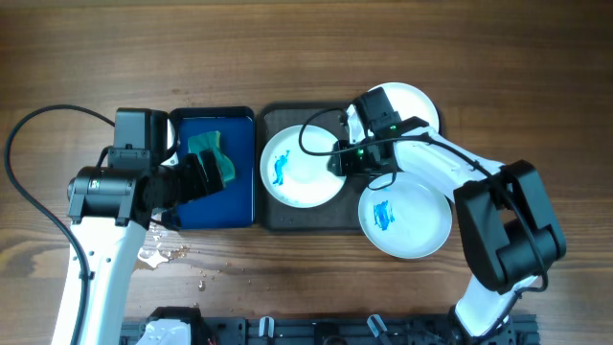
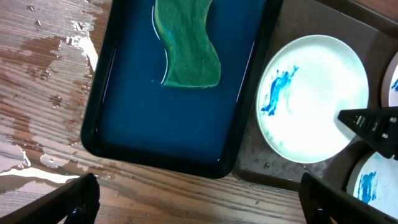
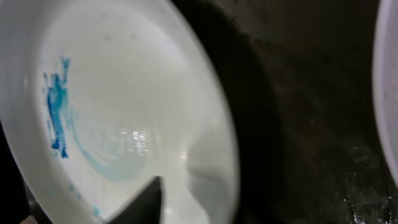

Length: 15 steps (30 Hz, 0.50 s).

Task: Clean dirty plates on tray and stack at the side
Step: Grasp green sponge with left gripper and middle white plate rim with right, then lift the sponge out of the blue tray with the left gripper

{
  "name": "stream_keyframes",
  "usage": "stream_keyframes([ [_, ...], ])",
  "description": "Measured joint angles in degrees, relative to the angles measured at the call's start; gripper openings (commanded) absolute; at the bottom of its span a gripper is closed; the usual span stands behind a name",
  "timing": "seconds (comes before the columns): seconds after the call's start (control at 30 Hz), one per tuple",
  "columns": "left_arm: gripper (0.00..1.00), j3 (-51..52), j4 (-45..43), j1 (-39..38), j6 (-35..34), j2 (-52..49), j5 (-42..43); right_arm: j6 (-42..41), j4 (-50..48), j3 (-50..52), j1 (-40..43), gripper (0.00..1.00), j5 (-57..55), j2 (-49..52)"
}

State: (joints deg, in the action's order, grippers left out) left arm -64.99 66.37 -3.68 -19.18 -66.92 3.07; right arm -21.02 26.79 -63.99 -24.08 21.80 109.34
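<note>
Three white plates with blue smears are in the overhead view. The left plate (image 1: pixel 302 168) lies on the dark grey tray (image 1: pixel 278 218). A second plate (image 1: pixel 412 103) is at the tray's back right and a third plate (image 1: pixel 407 220) overlaps its front right edge. My right gripper (image 1: pixel 337 161) is at the left plate's right rim. In the right wrist view one finger (image 3: pixel 152 200) lies on that plate's (image 3: pixel 124 93) inner face and the other is hidden under the rim. My left gripper (image 2: pixel 199 199) is open and empty, above the blue tray.
A green sponge (image 1: pixel 213 153) lies in the smaller deep-blue tray (image 1: pixel 239 206), left of the grey tray; it also shows in the left wrist view (image 2: pixel 189 53). Water is spilled on the wooden table (image 1: pixel 158 251) in front of the blue tray.
</note>
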Motion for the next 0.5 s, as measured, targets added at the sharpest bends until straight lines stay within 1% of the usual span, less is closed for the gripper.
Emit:
stream_keyframes([
  [0.1,1.0,0.0,0.0,0.0,0.0,0.0,0.0,-1.1,0.1,0.1,0.0,0.04,-0.4,0.7],
  [0.17,0.6,0.0,-0.7,0.0,0.0,0.0,0.4,-1.3,0.1,0.1,0.0,0.04,-0.4,0.7],
  [0.2,0.53,0.0,-0.8,0.0,0.0,0.0,0.5,-1.3,0.2,0.1,0.0,0.05,-0.4,0.7],
  [0.23,0.55,0.0,-1.4,0.0,0.0,0.0,1.3,-1.3,0.2,0.1,0.0,0.04,-0.5,0.7],
  [0.27,0.61,0.0,-2.0,0.0,0.3,0.0,1.5,-1.3,0.2,0.1,-0.1,0.04,-0.5,0.7],
  [0.3,0.62,0.0,-3.1,0.0,0.3,0.0,1.6,-1.3,0.5,0.1,-0.1,0.04,-0.7,0.7],
  [0.33,0.84,0.0,-4.5,0.0,0.4,-0.3,1.7,-1.3,1.0,0.1,-0.1,0.04,-0.7,0.7],
  [0.37,0.85,0.0,-6.2,0.0,0.4,-1.5,1.7,-1.3,1.3,0.1,-0.1,0.04,-0.7,0.7],
  [0.43,0.71,0.0,-8.3,0.0,0.4,-6.3,1.8,-1.2,2.2,0.1,-0.1,0.04,-0.7,0.7],
  [0.5,0.71,0.0,-11.1,0.0,0.3,-13.4,2.0,-1.0,2.7,0.0,-0.1,0.04,-0.7,0.7],
])
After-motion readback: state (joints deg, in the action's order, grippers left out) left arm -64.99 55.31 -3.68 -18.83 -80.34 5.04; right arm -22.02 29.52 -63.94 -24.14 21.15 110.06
